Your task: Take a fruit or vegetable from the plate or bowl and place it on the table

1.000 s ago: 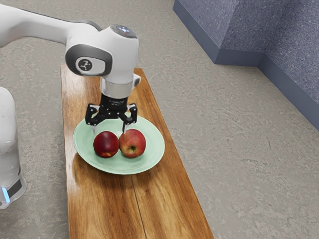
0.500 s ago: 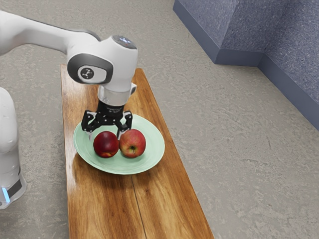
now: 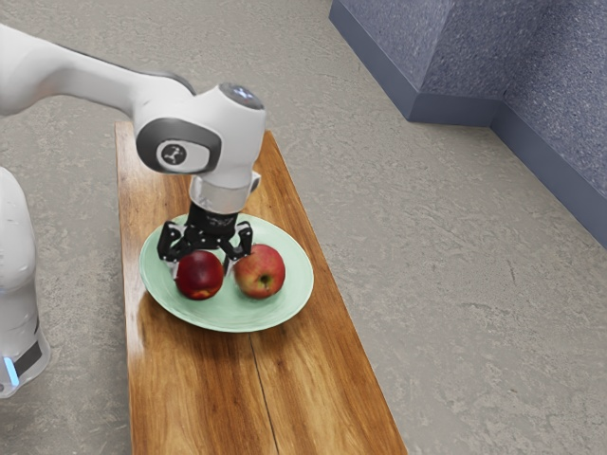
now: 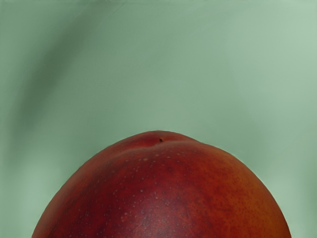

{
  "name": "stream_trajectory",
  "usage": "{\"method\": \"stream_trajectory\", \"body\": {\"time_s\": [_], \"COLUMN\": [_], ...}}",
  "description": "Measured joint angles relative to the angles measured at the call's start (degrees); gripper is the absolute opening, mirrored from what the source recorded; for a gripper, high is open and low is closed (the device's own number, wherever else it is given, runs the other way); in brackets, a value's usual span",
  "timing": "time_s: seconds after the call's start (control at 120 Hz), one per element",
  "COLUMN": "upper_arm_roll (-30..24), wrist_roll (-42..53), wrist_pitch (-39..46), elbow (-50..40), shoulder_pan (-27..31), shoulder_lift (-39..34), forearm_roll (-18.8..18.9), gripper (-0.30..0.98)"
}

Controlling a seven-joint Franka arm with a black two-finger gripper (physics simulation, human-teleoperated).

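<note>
While the gripper [image 3: 202, 270] stands spread, dark red fruit [image 3: 200, 278] between its fingers [image 3: 229, 266]

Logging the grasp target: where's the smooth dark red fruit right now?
Fruit sits on the pale green round plate, under the black gripper, to the exterior view's left of the mottled red apple.

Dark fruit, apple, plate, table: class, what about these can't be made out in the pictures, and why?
- Dark fruit, one end: wrist view, cut off by the lower edge.
- Apple, underside: exterior view, hidden by its own body.
- Plate, far rim partly: exterior view, behind the gripper.
- Table, near end: exterior view, lower edge.
</note>
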Motion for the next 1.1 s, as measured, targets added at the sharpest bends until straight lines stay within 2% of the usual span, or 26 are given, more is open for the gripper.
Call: {"method": "stream_trajectory", "body": {"time_s": [0.233, 0.367, 0.442, 0.542, 0.692, 0.833, 0.95, 1.1], "upper_arm_roll": [-0.3, -0.5, -0.5, -0.5, -0.6, -7.7, -13.1, -16.4], "wrist_roll": [0.1, 0.2, 0.2, 0.1, -0.1, -0.7, -1.5, -2.9], "wrist_pitch": [1.4, 1.8, 1.8, 1.8, 1.6, 1.6, 1.8, 3.4], "elbow": [-0.6, -0.5, -0.5, -0.3, 2.1, 7.4, 12.3, 20.0], "shoulder_pan": [0.2, 0.2, 0.2, -0.2, -2.4, -3.0, -2.1, -1.3], "shoulder_lift": [0.5, 0.1, -0.3, -2.5, -5.4, -5.4, -1.9, 10.6], "forearm_roll": [-0.1, -0.1, 0.1, 0.5, 2.9, 4.5, 5.0, 8.4], "gripper": [0.65, 0.41, 0.37, 0.42, 0.41, 0.41, 0.42, 0.42]}}
